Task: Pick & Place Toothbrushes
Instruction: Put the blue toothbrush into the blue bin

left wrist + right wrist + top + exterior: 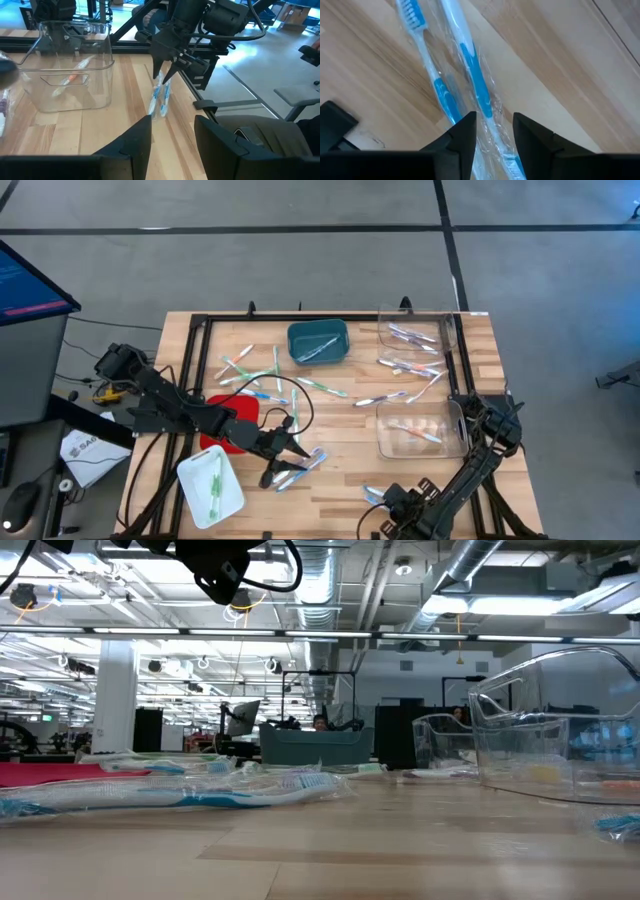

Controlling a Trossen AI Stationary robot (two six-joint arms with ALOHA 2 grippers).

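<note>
While the left gripper [285, 463] hovers open over the table [350, 470], the right gripper [492, 131] straddles two wrapped blue toothbrushes [465, 65] lying near the front edge, fingers not visibly clamped.

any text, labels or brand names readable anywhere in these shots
"SA...": dark letters, cut off, on the white paper sheet lying left of the table.
Blue monitor screen: lines of text, too small to read.
Wrapped blue-and-white toothbrushes: no print legible.
Nothing else readable.

Roughly twenty toothbrushes [322, 389], four bins [318, 342]
</note>
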